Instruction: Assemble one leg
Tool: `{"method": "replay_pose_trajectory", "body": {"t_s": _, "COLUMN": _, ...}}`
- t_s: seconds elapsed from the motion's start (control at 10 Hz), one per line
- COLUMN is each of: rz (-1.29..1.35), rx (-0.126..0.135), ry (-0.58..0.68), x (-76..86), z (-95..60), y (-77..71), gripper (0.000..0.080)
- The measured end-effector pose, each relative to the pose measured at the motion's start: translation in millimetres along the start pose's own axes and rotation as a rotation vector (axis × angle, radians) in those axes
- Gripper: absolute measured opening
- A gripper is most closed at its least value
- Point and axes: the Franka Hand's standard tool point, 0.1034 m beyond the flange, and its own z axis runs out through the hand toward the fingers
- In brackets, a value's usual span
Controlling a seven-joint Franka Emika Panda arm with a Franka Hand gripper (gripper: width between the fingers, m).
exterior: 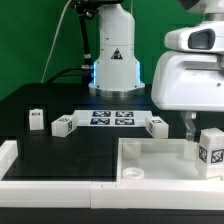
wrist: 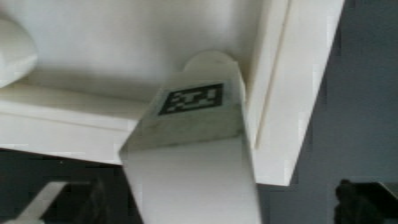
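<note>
One leg (exterior: 212, 150), a small white block with a square tag, stands at the right end of the large white panel (exterior: 150, 160). In the wrist view this leg (wrist: 196, 130) runs up between my two dark fingertips (wrist: 45, 200), with a gap on each side, next to the panel's raised edge (wrist: 294, 90). My gripper (exterior: 203, 130) hangs just above it with the jaws open, touching nothing. Three more legs lie on the black table: two at the exterior view's left (exterior: 37, 119) (exterior: 65, 124) and one near the middle (exterior: 158, 125).
The marker board (exterior: 110, 118) lies flat behind the panel, in front of the robot base (exterior: 113, 65). A white border rail (exterior: 8, 155) runs along the table's left and front. A green backdrop closes the back.
</note>
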Motion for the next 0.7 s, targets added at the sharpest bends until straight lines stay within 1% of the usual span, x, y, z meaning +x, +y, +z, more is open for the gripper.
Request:
{"method": "replay_pose_trajectory", "body": {"t_s": 0.1, "rz": 0.011, "rx": 0.000, "ry": -0.001, "x": -0.3, "z": 0.6, "y": 0.1, "gripper": 0.0649}}
{"method": "replay_pose_trajectory", "body": {"t_s": 0.2, "rz": 0.011, "rx": 0.000, "ry": -0.001, "x": -0.4, "z": 0.9, "y": 0.2, "gripper": 0.0559}}
{"method": "replay_pose_trajectory", "body": {"t_s": 0.3, "rz": 0.012, "rx": 0.000, "ry": -0.002, "x": -0.5, "z": 1.1, "y": 0.3, "gripper": 0.0422}}
{"method": "replay_pose_trajectory", "body": {"t_s": 0.4, "rz": 0.018, "rx": 0.000, "ry": -0.002, "x": -0.5, "z": 1.3, "y": 0.3, "gripper": 0.0422}}
{"method": "replay_pose_trajectory", "body": {"t_s": 0.5, "rz": 0.066, "rx": -0.001, "ry": 0.000, "x": -0.3, "z": 1.6, "y": 0.3, "gripper": 0.0290}}
{"method": "replay_pose_trajectory", "body": {"t_s": 0.6, "rz": 0.107, "rx": -0.008, "ry": 0.017, "x": 1.9, "z": 1.9, "y": 0.6, "gripper": 0.0290}}
{"method": "replay_pose_trajectory", "body": {"t_s": 0.7, "rz": 0.226, "rx": -0.010, "ry": 0.016, "x": 1.7, "z": 2.1, "y": 1.8, "gripper": 0.0290}}
